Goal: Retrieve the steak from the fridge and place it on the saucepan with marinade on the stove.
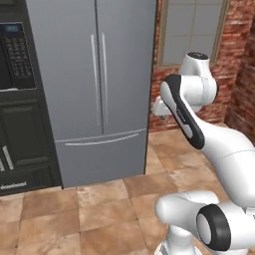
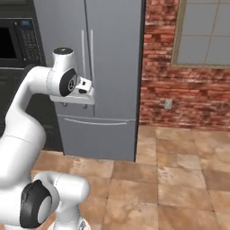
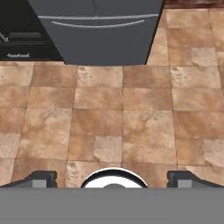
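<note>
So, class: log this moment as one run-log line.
fridge: doors shut | gripper: open, empty, facing floor | steak: not yet fetched

I can't see inside the fridge (image 1: 94, 74); its doors are shut, and its top is cut off.

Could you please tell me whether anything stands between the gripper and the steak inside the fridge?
Yes. Both fridge doors are shut, handles together at the centre. The open gripper points down at the floor.
</note>
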